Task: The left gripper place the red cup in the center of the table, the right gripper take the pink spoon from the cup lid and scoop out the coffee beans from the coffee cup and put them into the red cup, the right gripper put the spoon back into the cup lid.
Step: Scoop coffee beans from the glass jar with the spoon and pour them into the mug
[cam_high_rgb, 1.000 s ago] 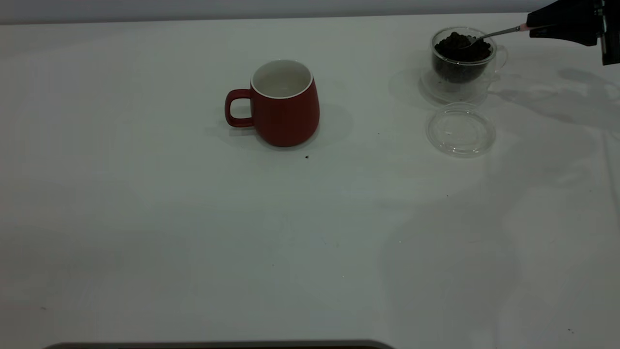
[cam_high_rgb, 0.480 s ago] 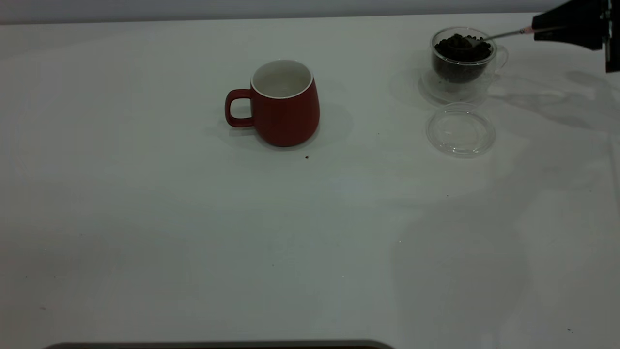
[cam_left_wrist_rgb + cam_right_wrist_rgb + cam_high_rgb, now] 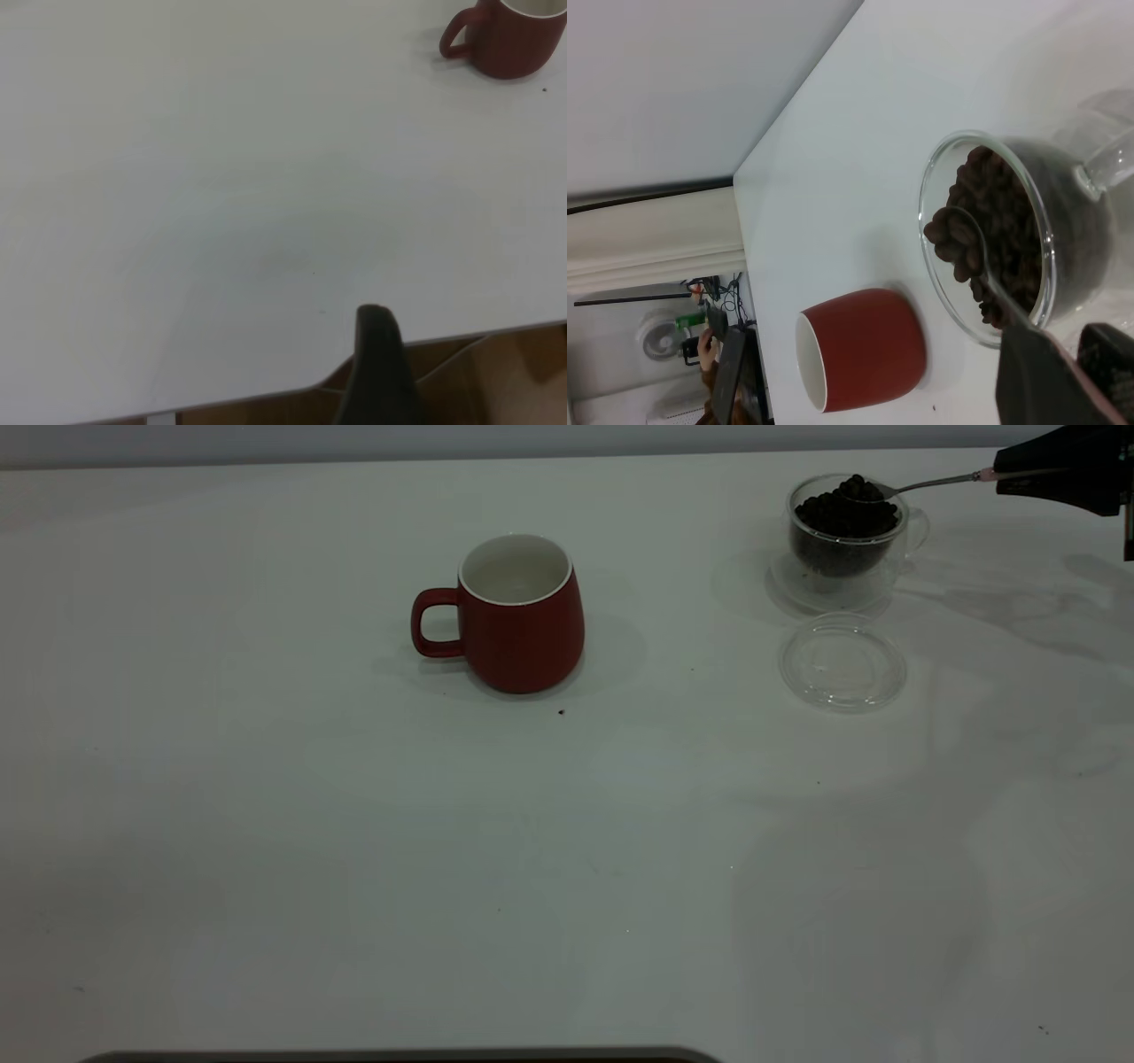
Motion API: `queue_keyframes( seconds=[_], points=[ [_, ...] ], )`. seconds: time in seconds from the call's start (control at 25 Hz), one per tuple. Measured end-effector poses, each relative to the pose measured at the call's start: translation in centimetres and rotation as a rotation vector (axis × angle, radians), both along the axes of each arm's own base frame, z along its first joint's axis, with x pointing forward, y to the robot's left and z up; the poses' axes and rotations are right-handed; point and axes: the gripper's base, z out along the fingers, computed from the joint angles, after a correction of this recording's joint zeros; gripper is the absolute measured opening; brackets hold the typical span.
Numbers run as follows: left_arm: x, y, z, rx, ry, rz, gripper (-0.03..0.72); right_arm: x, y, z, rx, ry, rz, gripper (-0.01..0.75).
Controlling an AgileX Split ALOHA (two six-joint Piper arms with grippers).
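Note:
The red cup stands upright near the table's middle, handle to the left and its white inside empty; it also shows in the wrist views. At the far right stands the glass coffee cup, full of coffee beans. My right gripper is shut on the pink spoon by its handle end. The spoon's bowl holds a heap of beans just above the coffee cup's rim. The clear cup lid lies empty in front of the coffee cup. My left gripper hangs over the table's near edge, far from the red cup.
A clear saucer sits under the coffee cup. A stray dark speck lies just in front of the red cup. A dark edge runs along the bottom of the exterior view. The table is white.
The spoon's bowl has come up out of the beans with a heap on it. My right gripper has drawn slightly to the right. The red cup and lid have not moved.

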Motion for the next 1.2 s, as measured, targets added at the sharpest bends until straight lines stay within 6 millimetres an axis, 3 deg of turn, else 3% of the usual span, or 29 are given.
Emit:
queue_keyframes(
  seconds=[0.36,0.68,0.88,1.2],
  points=[
    [0.0,0.0,0.0,0.000,0.000,0.000,0.587,0.3,0.8,0.3,0.005,-0.004,0.008,0.092],
    [0.0,0.0,0.0,0.001,0.000,-0.001,0.587,1.3,3.6,3.4,-0.005,-0.059,0.065,0.092],
    [0.0,0.0,0.0,0.001,0.000,-0.001,0.587,1.8,6.2,4.8,0.007,-0.077,0.109,0.092],
    [0.0,0.0,0.0,0.001,0.000,-0.001,0.587,1.9,12.6,5.0,0.025,-0.076,0.230,0.092]
  ],
)
